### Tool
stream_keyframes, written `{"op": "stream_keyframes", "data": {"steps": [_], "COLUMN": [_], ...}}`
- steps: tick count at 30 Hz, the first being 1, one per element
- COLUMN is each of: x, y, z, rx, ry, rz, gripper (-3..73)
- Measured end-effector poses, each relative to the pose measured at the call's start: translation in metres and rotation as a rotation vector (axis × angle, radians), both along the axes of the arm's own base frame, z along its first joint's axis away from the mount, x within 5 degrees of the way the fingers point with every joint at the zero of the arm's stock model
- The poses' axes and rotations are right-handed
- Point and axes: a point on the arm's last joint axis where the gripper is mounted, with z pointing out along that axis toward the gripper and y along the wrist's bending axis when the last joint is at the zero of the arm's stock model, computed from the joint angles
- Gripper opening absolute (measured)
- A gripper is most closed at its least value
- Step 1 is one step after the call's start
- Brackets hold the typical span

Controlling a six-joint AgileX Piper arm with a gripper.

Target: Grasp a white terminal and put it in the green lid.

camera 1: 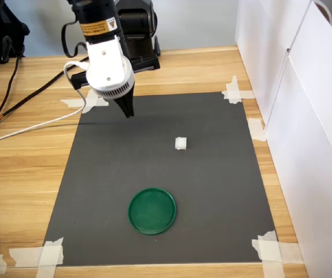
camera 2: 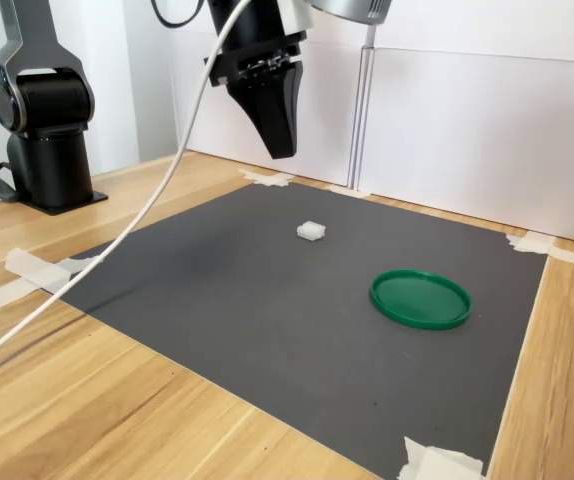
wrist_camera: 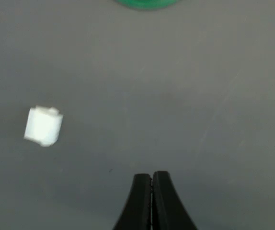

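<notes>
A small white terminal (camera 1: pixel 180 143) (camera 2: pixel 310 231) (wrist_camera: pixel 42 125) lies on the dark mat, near its middle. The round green lid (camera 1: pixel 152 211) (camera 2: pixel 420 298) lies flat on the mat closer to the front edge in the first exterior view, and only its rim (wrist_camera: pixel 146 4) shows in the wrist view. My gripper (camera 1: pixel 129 113) (camera 2: pixel 282 152) (wrist_camera: pixel 151 178) hangs above the far part of the mat, to the terminal's left in the first exterior view. Its black fingers are pressed together with nothing between them.
The dark mat (camera 1: pixel 212 191) is taped at its corners to a wooden table (camera 1: pixel 21 174). White panels (camera 1: pixel 305 127) wall off the first exterior view's right side. A white cable (camera 1: pixel 33 124) and black cables trail over the table left of the mat. The arm's black base (camera 2: pixel 42 130) stands behind.
</notes>
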Motion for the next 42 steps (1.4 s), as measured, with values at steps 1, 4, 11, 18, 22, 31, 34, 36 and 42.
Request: {"op": "stream_keyframes", "data": {"steps": [1,4,11,18,22,31,34,36,42], "x": [0.005,0.020,0.038,0.038,0.036,0.023,0.011,0.001,-0.023], "y": [-0.001,-0.003,-0.004,0.031,0.050,0.066,0.080,0.089,0.090], "z": [0.001,0.002,-0.008,-0.011,-0.011,0.013,0.017,0.015,0.003], "rx": [-0.010,-0.053,-0.122,-0.164,-0.155,-0.105,-0.161,-0.195,-0.247], "ry": [0.004,0.010,0.027,0.007,-0.001,-0.100,-0.116,-0.097,-0.026], "rz": [0.013,0.060,0.169,0.386,0.443,0.499,0.611,0.690,0.826], "gripper": [-2.2,-2.2,-2.2,-2.2,-2.2,-2.2,-2.2,-2.2,-1.3]}}
